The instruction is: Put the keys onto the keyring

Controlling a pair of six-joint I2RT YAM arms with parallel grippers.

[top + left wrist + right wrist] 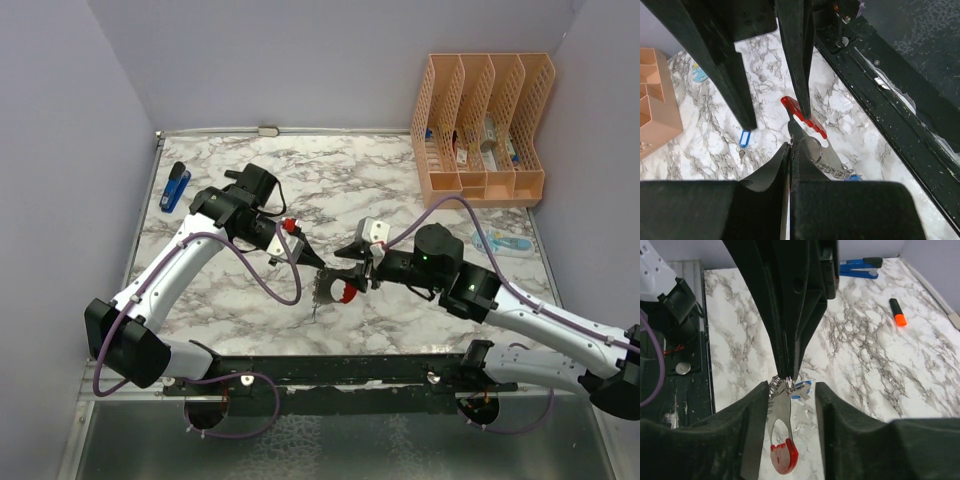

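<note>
The keyring hangs above the table with its grey band (781,412) upright and its red loop (782,456) at the bottom. My left gripper (791,144) is shut on the split ring and chain at the keyring's top; it shows in the top view (318,268). A blue-headed key (802,389) hangs at that ring. My right gripper (790,390) is open with a finger on each side of the band, and its left finger (752,430) is close against it. In the left wrist view the red loop (802,114) lies by one right finger. Another blue key (744,138) lies on the marble.
An orange file organizer (480,125) stands at the back right. A dark-blue stapler (175,187) lies at the back left. A pale-blue flat item (500,243) lies at the right. A black marker with orange cap (897,319) lies on the table. The black base rail (330,368) runs along the near edge.
</note>
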